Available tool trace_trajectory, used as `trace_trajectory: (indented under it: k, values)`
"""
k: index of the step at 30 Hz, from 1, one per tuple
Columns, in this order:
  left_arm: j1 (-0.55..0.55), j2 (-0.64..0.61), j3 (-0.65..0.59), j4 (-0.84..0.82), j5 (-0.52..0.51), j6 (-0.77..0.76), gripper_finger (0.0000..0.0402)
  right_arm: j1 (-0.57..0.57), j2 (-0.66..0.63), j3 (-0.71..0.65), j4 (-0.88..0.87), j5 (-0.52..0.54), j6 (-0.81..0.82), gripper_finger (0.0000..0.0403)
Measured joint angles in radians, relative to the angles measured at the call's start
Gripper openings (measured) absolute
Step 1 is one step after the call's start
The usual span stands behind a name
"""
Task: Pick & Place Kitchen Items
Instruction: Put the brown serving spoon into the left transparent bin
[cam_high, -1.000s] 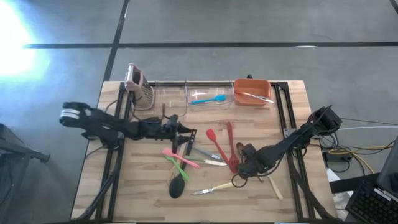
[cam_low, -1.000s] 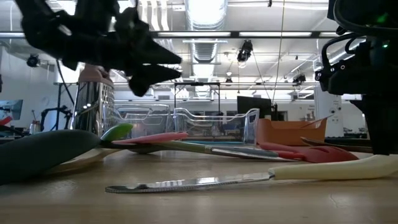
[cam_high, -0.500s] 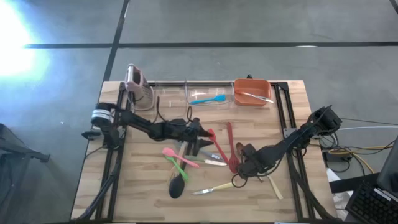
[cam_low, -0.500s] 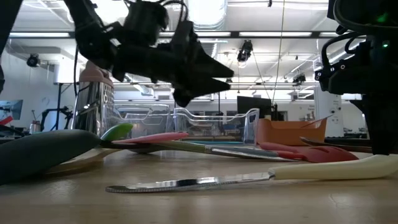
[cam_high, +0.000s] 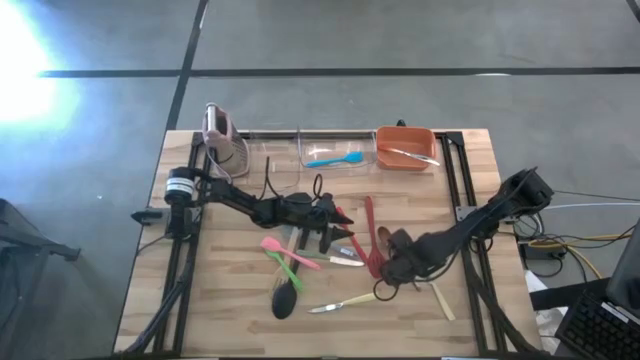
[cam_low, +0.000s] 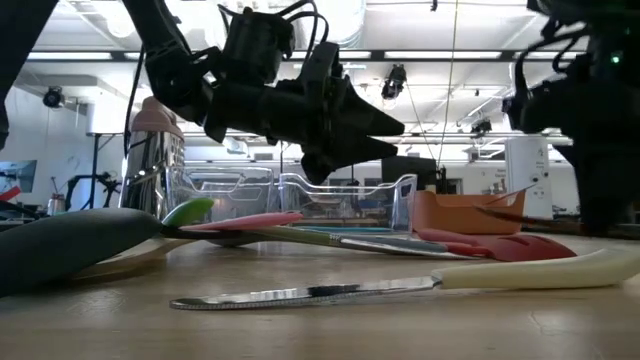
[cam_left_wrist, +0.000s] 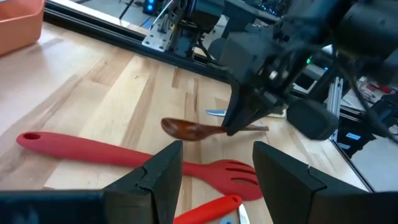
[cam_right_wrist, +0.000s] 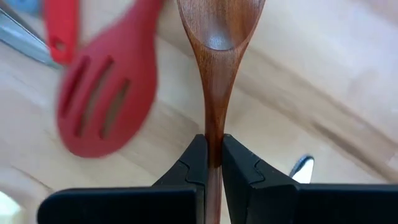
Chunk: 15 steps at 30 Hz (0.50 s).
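Right hand on wooden spoon

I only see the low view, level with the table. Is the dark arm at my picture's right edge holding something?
Observer: Yes. The right end effector is shut on the neck of a wooden spoon.
Operator: And the other claw, up in the middle?
Observer: The left end effector is open and empty, with a red slotted spatula on the table just ahead of it.
Operator: Anything in the clear bin at the back?
Observer: From above, a blue spatula lies in the clear bin beside the orange one.
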Motion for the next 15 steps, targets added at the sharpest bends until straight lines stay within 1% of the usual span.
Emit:
trace_trajectory:
  k: [7,10,15]
  values:
    - [0.000,0.000,-0.001,0.002,0.000,-0.017,0.0197,-0.006,-0.076,0.024,0.002,0.166,-0.056,0.0013]
    - [0.001,0.000,0.004,0.000,0.005,-0.022,0.0197,-0.024,-0.083,0.074,0.019,0.250,-0.146,0.0013]
    - [0.001,0.000,0.013,0.004,0.024,-0.030,0.0197,-0.048,-0.078,0.174,0.068,0.352,-0.361,0.0013]
